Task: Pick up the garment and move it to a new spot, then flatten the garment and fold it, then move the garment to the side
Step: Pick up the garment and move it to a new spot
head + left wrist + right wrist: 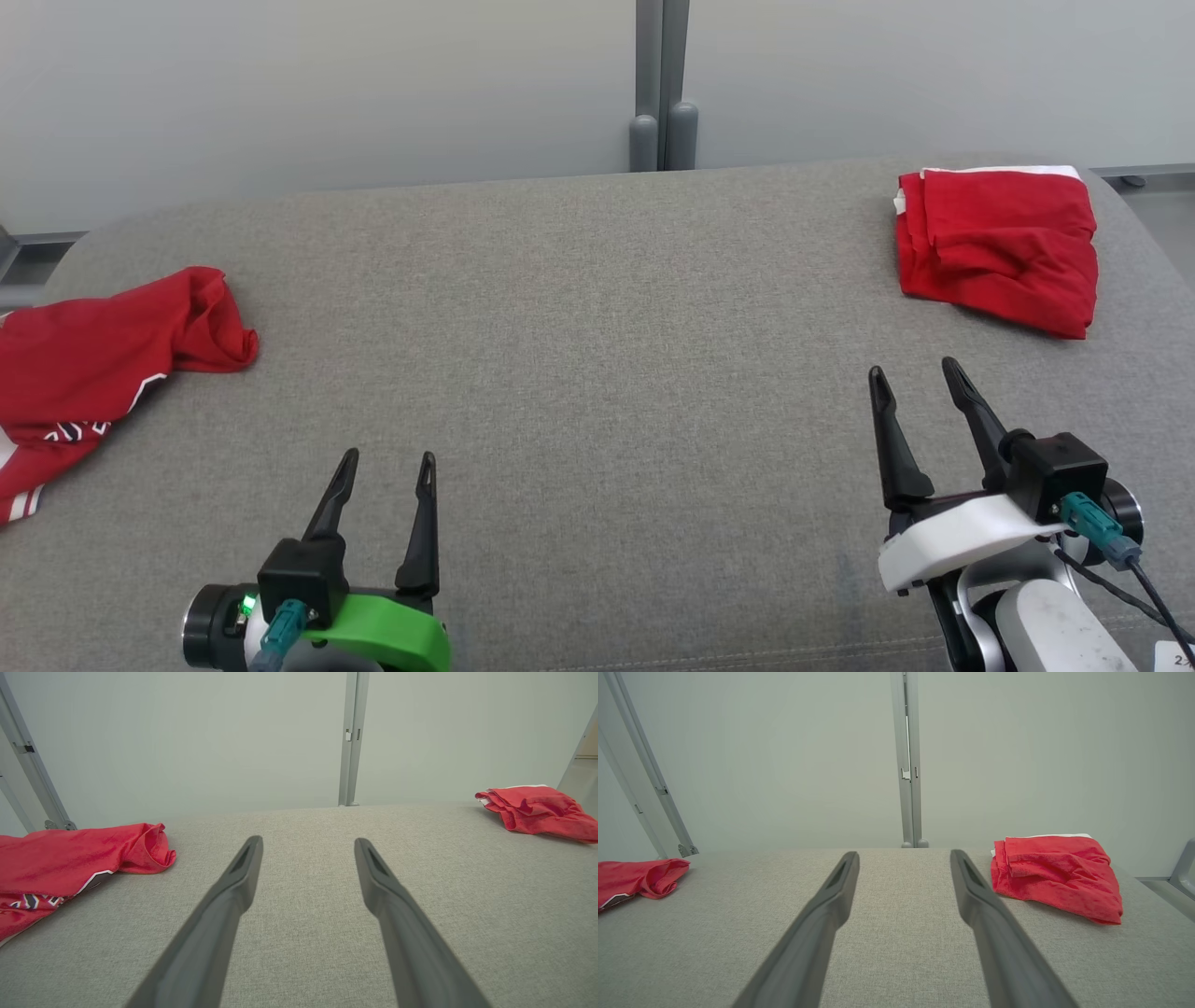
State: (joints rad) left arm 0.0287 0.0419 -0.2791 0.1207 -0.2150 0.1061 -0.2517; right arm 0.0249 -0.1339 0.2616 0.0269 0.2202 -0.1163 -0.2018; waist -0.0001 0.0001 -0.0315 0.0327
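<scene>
Grey woven-fabric surface (597, 373), broad and padded-looking, backed by a pale plain wall (327, 84) with a grey metal post (662, 84) at the far middle. Crumpled red knit garment with white trim and lettering (93, 364) lies at the left edge, partly cut off by the head view, one rolled opening bunched toward the centre. Folded red cloth bundle with a white edge (999, 247) sits at the far right and looks already dealt with, so the crumpled one is judged the piece to work.

Left jaws hover near the front, spread wide and empty, well apart from the garment. Right jaws likewise released, near the folded bundle but not touching it.

Handling, as judged: light, limp, no stiffness; it will drape and drag. The thin knit may slip from narrow jaws unless a fold or hem is pinched. Best hold is likely the bunched ridge nearest the centre, or the trimmed hem, with layers gathered so it lifts as one.
</scene>
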